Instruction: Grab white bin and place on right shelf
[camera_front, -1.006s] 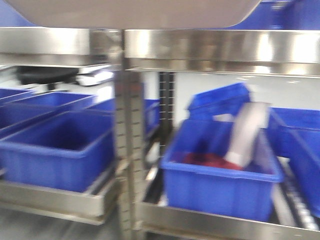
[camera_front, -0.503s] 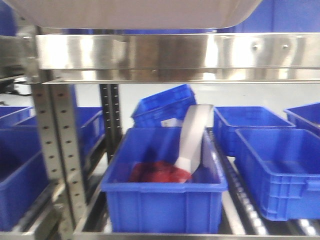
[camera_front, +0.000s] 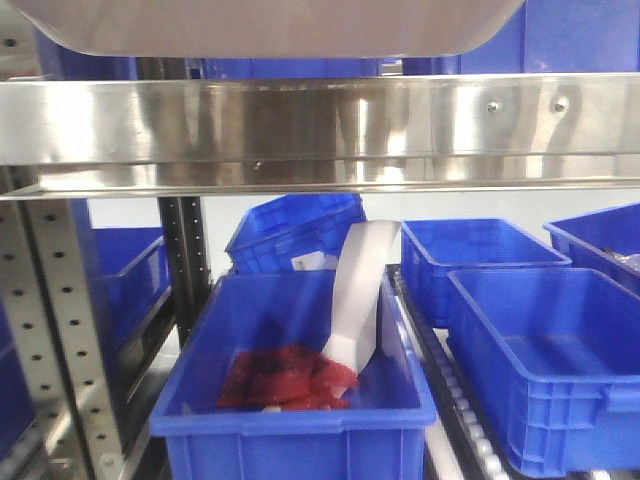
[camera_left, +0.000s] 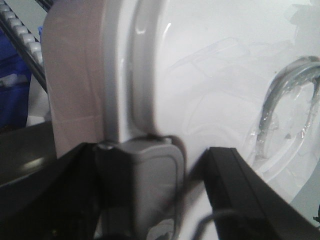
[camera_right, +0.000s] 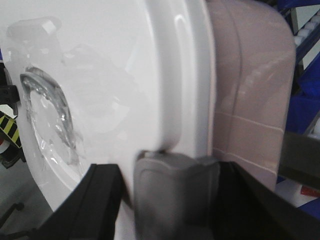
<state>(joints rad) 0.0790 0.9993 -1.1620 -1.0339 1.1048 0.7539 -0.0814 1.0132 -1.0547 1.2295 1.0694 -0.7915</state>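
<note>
The white bin (camera_front: 270, 25) hangs across the top of the front view, only its pale underside showing, just above the right shelf's shiny steel front rail (camera_front: 320, 125). In the left wrist view the white bin (camera_left: 210, 75) fills the frame, with its glossy lid and pinkish side. My left gripper (camera_left: 155, 192) is shut on the bin's rim at a grey latch (camera_left: 152, 185). The right wrist view shows the white bin (camera_right: 100, 75) likewise, my right gripper (camera_right: 175, 200) shut on its rim at another grey latch (camera_right: 175, 195).
Below the rail stands a blue crate (camera_front: 290, 420) holding red material and a leaning white strip (camera_front: 360, 290). More blue crates (camera_front: 540, 360) sit to the right and behind. A perforated grey upright (camera_front: 60, 330) stands at the left.
The front view has swung right: the perforated upright and the crate with red material slid left in frame. The steel rail now fills the width. The bin stays held at the top.
</note>
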